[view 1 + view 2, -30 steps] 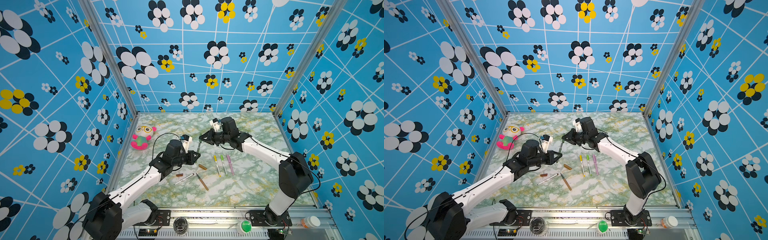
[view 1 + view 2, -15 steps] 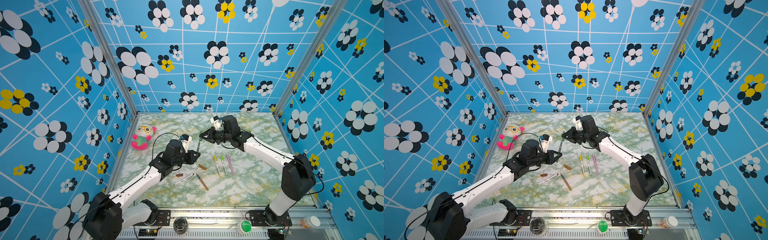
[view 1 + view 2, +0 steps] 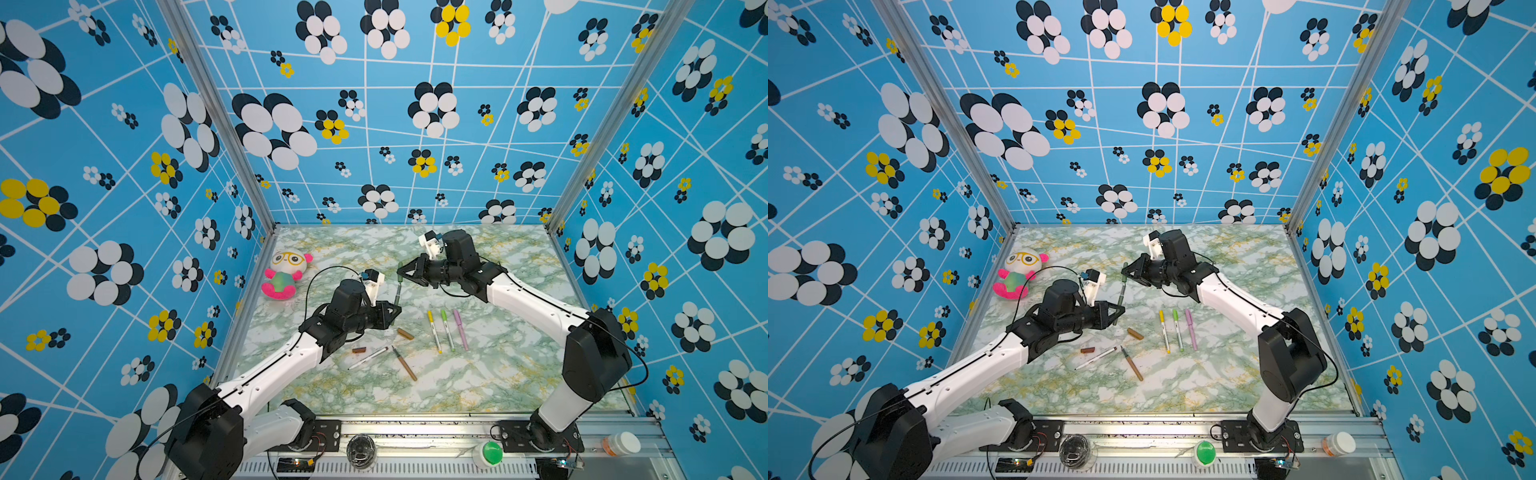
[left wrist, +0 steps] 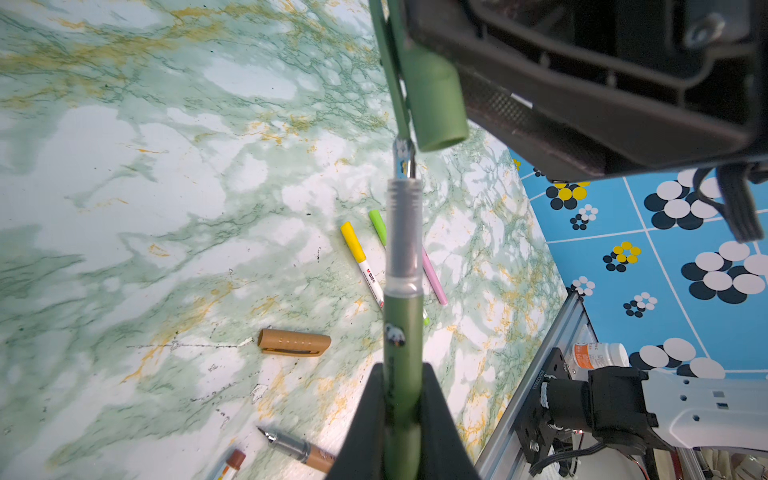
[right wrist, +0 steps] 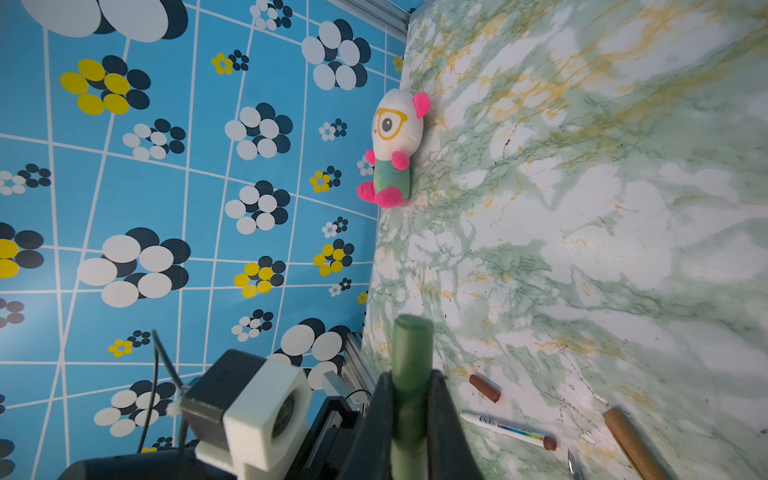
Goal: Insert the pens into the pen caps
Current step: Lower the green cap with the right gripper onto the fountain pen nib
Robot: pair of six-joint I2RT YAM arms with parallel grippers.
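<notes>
My left gripper (image 3: 392,314) (image 4: 402,419) is shut on the barrel of a dark-green pen (image 3: 397,293) (image 4: 402,332), which points up with its nib bare. My right gripper (image 3: 401,272) (image 5: 411,399) is shut on the dark-green cap (image 4: 436,99) (image 5: 411,357) just above it. In the left wrist view the nib sits by the cap's clip, just outside the open mouth. On the marble lie a tan pen (image 3: 404,363), a tan cap (image 3: 405,333), a white brown-tipped pen (image 3: 368,358) and a brown cap (image 3: 359,350). Yellow (image 3: 433,330), light-green (image 3: 446,328) and pink (image 3: 460,328) pens lie capped, side by side.
A plush panda (image 3: 286,274) sits at the back left by the wall. Patterned blue walls close in three sides. On the front rail are a green button (image 3: 490,453) and a small bottle (image 3: 621,444).
The right arm has shifted slightly, with the cap still held over the pen's tip. The left arm and the pens on the table have not visibly moved.
</notes>
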